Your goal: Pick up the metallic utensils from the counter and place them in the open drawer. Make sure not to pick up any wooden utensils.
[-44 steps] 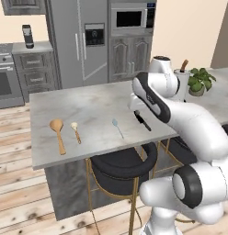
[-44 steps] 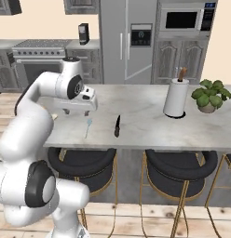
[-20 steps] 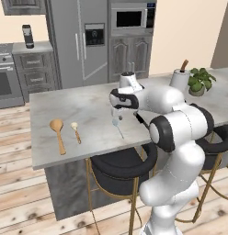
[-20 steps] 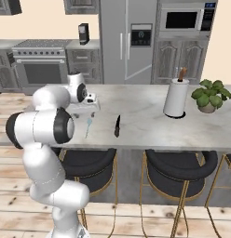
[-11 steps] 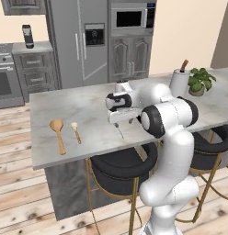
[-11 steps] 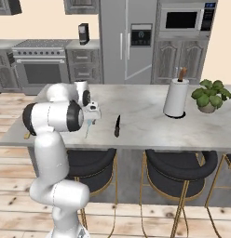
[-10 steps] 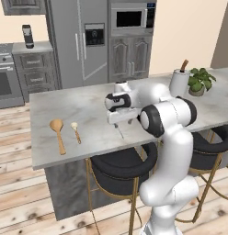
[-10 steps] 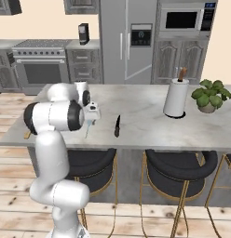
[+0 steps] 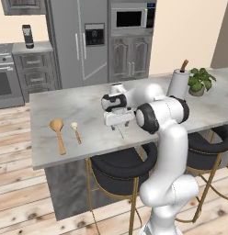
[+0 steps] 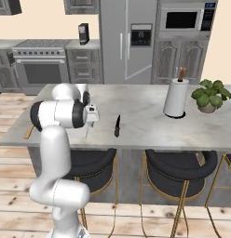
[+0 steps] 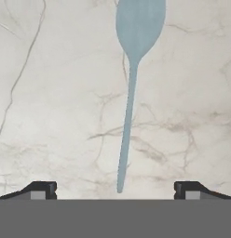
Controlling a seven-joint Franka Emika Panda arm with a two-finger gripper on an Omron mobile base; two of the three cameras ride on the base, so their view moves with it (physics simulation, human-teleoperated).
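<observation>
My gripper (image 11: 115, 190) hangs open just above the counter (image 9: 88, 105), pointing down at the pale blue spoon (image 11: 130, 93). The spoon lies flat on the marbled stone, its handle end between the two fingertips (image 11: 40, 188) and its bowl farther off. From the base cameras the gripper (image 9: 117, 123) stands over the spoon (image 9: 120, 133) near the counter's front edge. The dark knife (image 10: 117, 125) lies on the stone just right of the hand (image 10: 91, 122). Two wooden utensils, a large tan spoon (image 9: 57, 133) and a smaller pale-headed one (image 9: 75, 131), lie to the left. The open drawer is out of view.
A paper towel roll (image 10: 175, 97) and a potted plant (image 10: 210, 95) stand toward the counter's right end. Black stools (image 10: 175, 172) with gold legs sit under the front edge. Fridge, oven and cabinets line the back wall.
Over the last second the hand has come down and slightly forward over the pale blue spoon, jaws still wide. In the last half second it has barely moved.
</observation>
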